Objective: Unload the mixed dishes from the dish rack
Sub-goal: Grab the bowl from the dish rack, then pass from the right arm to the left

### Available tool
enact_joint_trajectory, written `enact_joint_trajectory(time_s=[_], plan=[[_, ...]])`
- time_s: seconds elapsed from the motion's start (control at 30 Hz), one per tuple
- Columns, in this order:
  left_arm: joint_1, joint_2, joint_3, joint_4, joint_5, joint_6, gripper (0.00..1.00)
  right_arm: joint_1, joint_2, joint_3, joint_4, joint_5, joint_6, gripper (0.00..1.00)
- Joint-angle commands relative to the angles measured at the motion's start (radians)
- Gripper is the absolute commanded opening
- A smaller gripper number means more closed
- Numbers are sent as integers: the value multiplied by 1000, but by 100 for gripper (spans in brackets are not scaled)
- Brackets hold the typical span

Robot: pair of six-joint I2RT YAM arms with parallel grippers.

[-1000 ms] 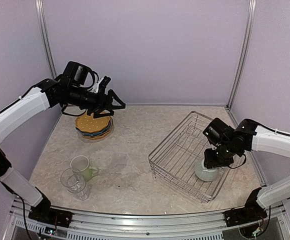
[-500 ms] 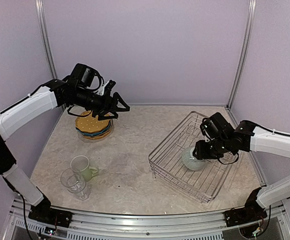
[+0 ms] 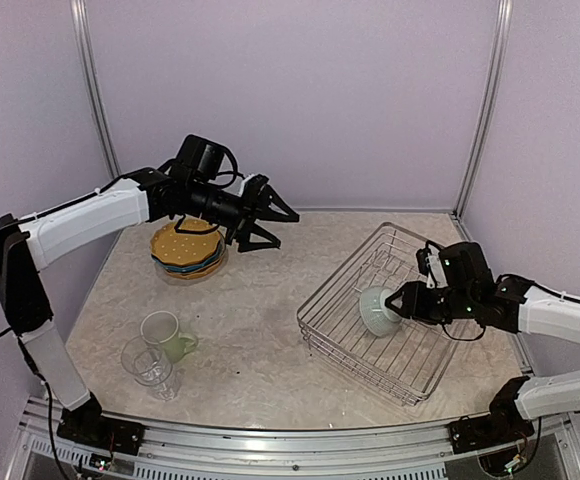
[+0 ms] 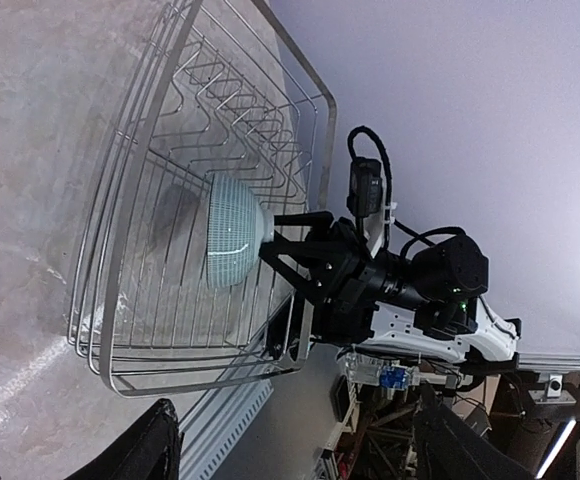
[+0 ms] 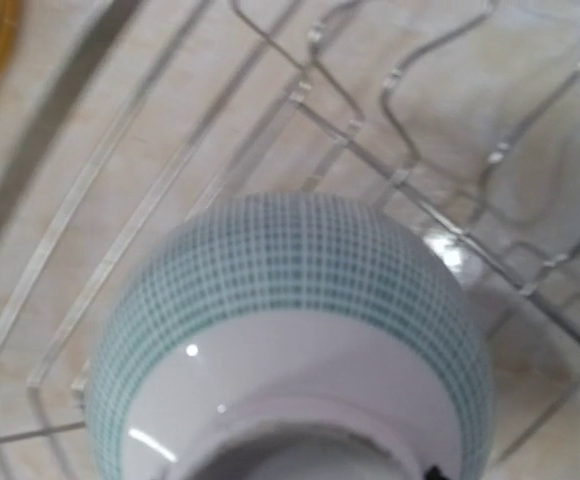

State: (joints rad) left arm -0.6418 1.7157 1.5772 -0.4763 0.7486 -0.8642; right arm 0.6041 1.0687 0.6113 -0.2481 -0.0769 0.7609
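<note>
Small white-and-light-blue bowl (image 3: 377,311) tipped on its side, raised off the floor wires of the dish rack (image 3: 338,275) but not yet outside its left rim. Clenched on by the right claw (image 3: 400,300), exact bite hidden in the wrist view behind the glazed curve. Liable to slide or swivel on so smooth and round a wall if swung fast, then to drop back onto the wires and chip. Equally liable to snag the rim or the upright dividers on the way out and drag the whole basket along. Farther off, left claw (image 3: 275,228) spread wide and empty above the desk (image 3: 270,320), between rack and stacked plates (image 3: 185,250); worth minding for crossed paths on any carry toward the mug (image 3: 166,335) and glass (image 3: 148,362).
</note>
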Motion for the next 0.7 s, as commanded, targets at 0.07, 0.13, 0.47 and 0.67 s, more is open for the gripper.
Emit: enact_joint_trajectory(time_s=[0.07, 0.13, 0.47, 0.67], plan=[[-77, 174, 73, 135, 124, -181, 74, -19, -77, -65, 279, -108, 75, 25], [-96, 222, 82, 204, 161, -235, 72, -21, -96, -85, 325, -127, 93, 25], [-159, 395, 143, 430, 257, -410, 70, -20, -228, -168, 443, -148, 135, 25], [-180, 479, 159, 660, 330, -578, 67, -21, -240, -185, 488, -181, 144, 25]])
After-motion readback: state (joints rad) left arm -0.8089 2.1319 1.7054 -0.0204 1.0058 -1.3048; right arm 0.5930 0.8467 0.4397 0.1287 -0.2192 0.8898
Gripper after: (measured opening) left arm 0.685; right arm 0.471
